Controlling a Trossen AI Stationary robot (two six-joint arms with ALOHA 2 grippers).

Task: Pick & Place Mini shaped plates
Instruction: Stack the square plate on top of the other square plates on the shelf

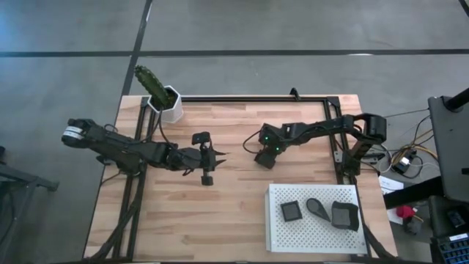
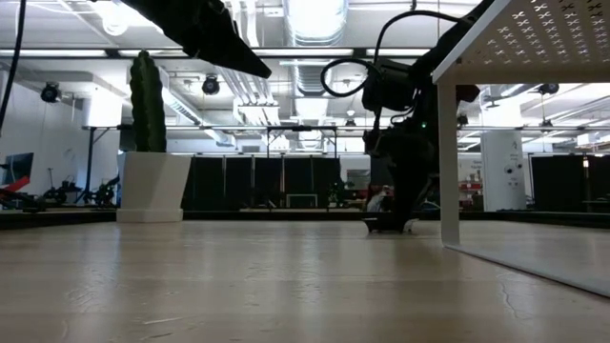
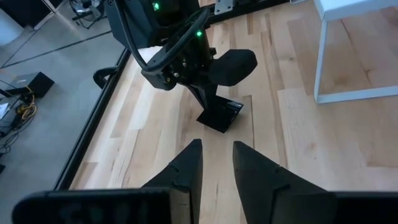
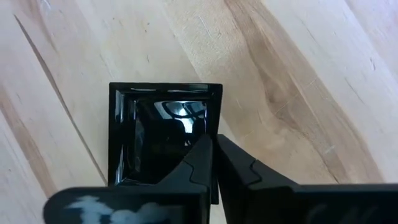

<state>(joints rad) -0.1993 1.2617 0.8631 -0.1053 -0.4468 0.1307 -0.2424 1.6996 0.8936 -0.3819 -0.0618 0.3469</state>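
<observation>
Right hand (image 4: 214,158) is down at the middle of the wooden surface (image 1: 220,213), its two fingers pressed together over the right rim of one square black plate (image 4: 165,134) that lies flat on the wood; whether the rim is actually pinched cannot be told. Left hand (image 3: 217,163) hovers to that plate's left with its two fingers spread and nothing between them. Three more dark plates sit on the white perforated tray (image 1: 278,235) at the near right corner: one square plate (image 1: 291,212), one teardrop plate (image 1: 317,208), and one larger dark square dish (image 1: 345,216). That makes four plates in view. One white pot with a cactus (image 1: 167,103) stands at the far left edge.
</observation>
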